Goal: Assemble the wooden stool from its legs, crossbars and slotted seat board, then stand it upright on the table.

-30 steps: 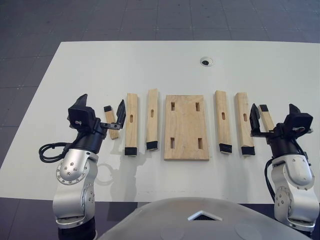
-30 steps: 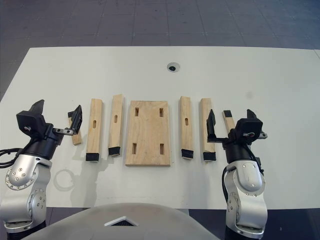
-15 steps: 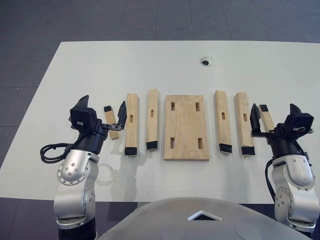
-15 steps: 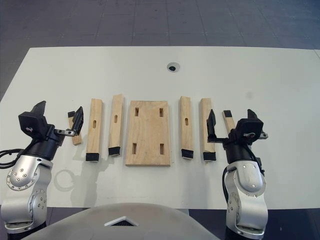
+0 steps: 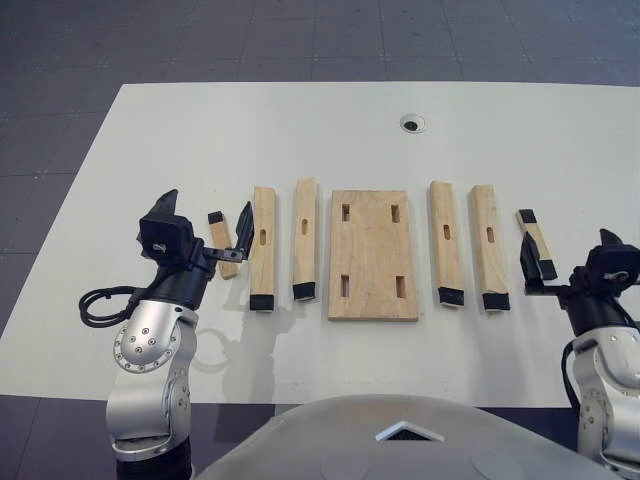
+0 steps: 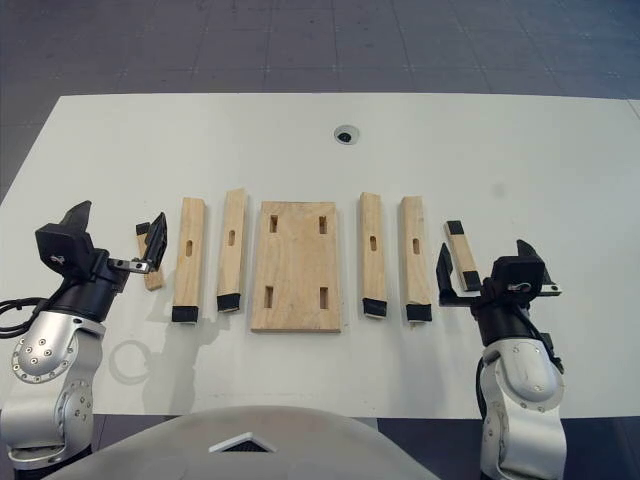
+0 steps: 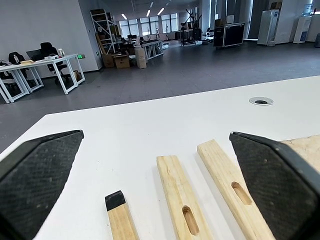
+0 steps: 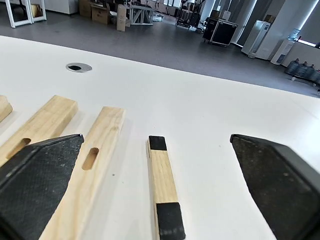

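Flat on the white table [image 5: 200, 130], the pale rectangular slotted seat board [image 5: 373, 254] lies between two pairs of black-tipped wooden legs [image 5: 263, 245]; left gripper [image 5: 207, 212] spread wide astride a short black-ended crossbar [image 5: 224, 250]; right gripper [image 6: 484, 255], likewise spread, near the second short crossbar [image 5: 532, 236].

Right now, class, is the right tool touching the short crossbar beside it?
Apart. The right wrist view shows the short crossbar lying between the right tool's open fingers, with bare table to its right and a wooden leg to its left.
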You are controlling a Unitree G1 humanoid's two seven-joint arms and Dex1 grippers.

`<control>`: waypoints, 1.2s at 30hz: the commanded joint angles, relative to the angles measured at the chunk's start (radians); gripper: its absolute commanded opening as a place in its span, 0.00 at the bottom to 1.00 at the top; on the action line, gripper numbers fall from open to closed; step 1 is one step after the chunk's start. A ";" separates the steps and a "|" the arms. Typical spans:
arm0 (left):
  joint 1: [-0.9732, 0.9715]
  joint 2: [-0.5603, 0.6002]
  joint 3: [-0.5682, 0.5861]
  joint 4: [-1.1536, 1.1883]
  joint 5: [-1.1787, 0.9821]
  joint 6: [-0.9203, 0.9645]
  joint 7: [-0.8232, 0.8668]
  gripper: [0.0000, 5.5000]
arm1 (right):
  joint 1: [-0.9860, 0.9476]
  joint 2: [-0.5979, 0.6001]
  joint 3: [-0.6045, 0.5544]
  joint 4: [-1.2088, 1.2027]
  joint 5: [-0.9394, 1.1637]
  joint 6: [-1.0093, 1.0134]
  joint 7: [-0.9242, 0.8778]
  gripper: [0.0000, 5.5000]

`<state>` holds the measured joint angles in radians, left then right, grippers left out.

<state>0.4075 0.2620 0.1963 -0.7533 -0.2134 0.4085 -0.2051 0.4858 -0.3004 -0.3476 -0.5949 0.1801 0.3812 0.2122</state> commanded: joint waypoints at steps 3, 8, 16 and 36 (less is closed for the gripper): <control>0.013 0.002 0.008 -0.019 -0.004 0.016 0.003 1.00 | -0.030 -0.061 -0.022 0.133 0.006 0.010 0.059 0.99; 0.023 0.001 0.015 -0.047 -0.012 0.023 0.005 1.00 | -0.051 -0.083 0.005 0.290 -0.038 -0.044 0.080 0.99; 0.038 -0.001 0.027 -0.075 -0.022 0.033 0.006 1.00 | -0.090 -0.125 0.044 0.430 -0.089 -0.040 0.098 0.99; 0.043 0.004 0.036 -0.105 -0.053 0.059 0.002 1.00 | -0.153 -0.170 0.108 0.599 0.004 0.062 0.193 0.95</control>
<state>0.4479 0.2616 0.2308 -0.8414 -0.2613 0.4534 -0.2051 0.2876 -0.4816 -0.2956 -0.0838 0.2466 0.3905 0.4220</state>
